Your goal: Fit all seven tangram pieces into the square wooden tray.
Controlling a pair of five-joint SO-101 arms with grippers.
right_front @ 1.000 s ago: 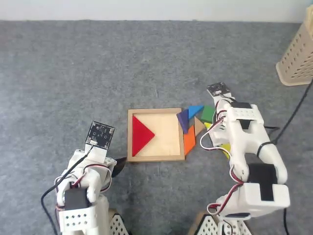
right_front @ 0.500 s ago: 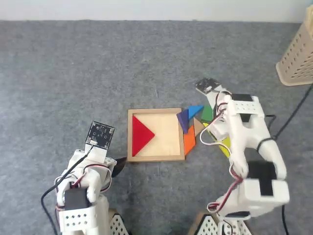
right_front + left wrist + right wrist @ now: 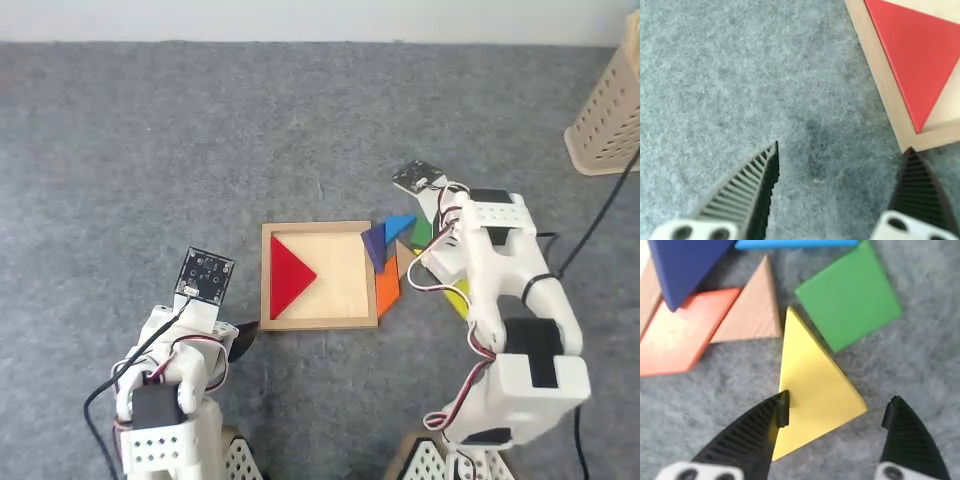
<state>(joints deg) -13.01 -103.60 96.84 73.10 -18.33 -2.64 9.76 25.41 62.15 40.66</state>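
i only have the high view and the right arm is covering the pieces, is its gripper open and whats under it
Observer: Open. The right gripper hangs over the yellow triangle, with one fingertip at the triangle's edge and the other out over the carpet.
Operator: ok and the left one, open or shut, near the tray or not
Observer: Open as well. The left gripper is over bare carpet just off a corner of the tray, where the point of the red triangle lies inside.
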